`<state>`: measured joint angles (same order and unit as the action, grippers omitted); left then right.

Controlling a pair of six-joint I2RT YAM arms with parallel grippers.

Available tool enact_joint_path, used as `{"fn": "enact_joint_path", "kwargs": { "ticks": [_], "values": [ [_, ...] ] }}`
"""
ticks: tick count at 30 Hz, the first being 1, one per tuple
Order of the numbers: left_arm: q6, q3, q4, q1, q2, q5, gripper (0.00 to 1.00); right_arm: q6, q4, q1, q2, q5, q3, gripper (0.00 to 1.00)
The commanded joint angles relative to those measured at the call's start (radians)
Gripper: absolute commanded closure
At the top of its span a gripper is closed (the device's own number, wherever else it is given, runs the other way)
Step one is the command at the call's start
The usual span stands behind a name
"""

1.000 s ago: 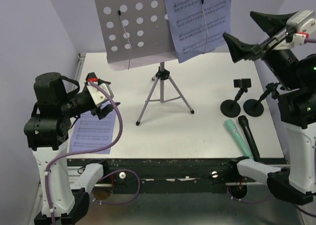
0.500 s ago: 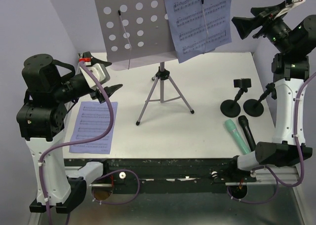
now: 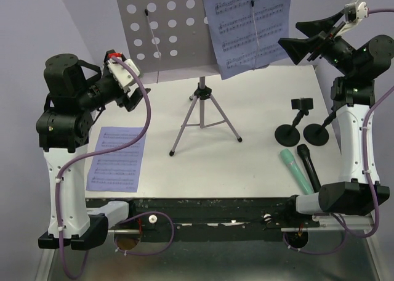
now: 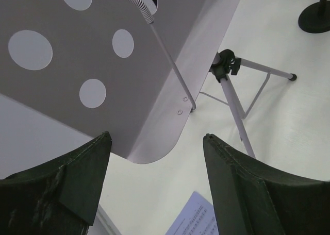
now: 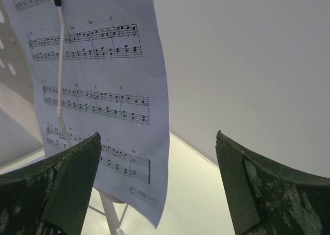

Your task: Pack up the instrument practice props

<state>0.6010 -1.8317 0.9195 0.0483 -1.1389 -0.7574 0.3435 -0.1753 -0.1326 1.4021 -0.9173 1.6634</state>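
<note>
Left claw (image 4: 154,142): spread wide, gripping nothing. Right ahead of it, framed between both fingers, lower corner of rack (image 4: 103,54); no contact visible. Below it, on surface (image 3: 246,108), loose page (image 3: 116,158) lying flat. Further ahead and off to one side, rack legs (image 4: 234,98) standing on surface.

Right claw (image 5: 157,137): raised high, spread wide too, gripping nothing. Just ahead, between its fingers, lower edge of clipped page (image 5: 103,90), pinned to rack by wire arm (image 5: 61,65); no touch seen. Well below this claw, on surface: two holders (image 3: 289,132) side by side, one with clip upright. Nearer that arm's base than those, green mic (image 3: 295,169) and black mic (image 3: 309,167) lying side by side, touching or nearly so, can't tell which; green one on the side toward left claw. Mics and holders well apart from either claw.
</note>
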Motion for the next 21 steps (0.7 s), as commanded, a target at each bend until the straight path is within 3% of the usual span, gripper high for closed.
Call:
{"fn": "enact_joint_path", "kwargs": {
  "ticks": [1,8,18,21],
  "values": [
    [-0.018,0.011,-0.097,0.004,-0.019,0.122,0.18,0.038,-0.076,-0.002,-0.067,-0.057,-0.069,0.02],
    [-0.018,0.006,-0.153,-0.002,-0.038,0.188,0.17,0.038,-0.084,-0.002,-0.141,-0.075,-0.152,0.02],
    [0.028,-0.155,0.053,-0.019,0.031,0.129,0.03,-0.06,0.04,-0.005,-0.147,-0.058,-0.128,0.02],
    [-0.007,-0.227,0.097,-0.021,0.018,0.023,0.01,-0.08,0.051,-0.004,-0.117,-0.066,-0.091,0.02]
  ]
}}
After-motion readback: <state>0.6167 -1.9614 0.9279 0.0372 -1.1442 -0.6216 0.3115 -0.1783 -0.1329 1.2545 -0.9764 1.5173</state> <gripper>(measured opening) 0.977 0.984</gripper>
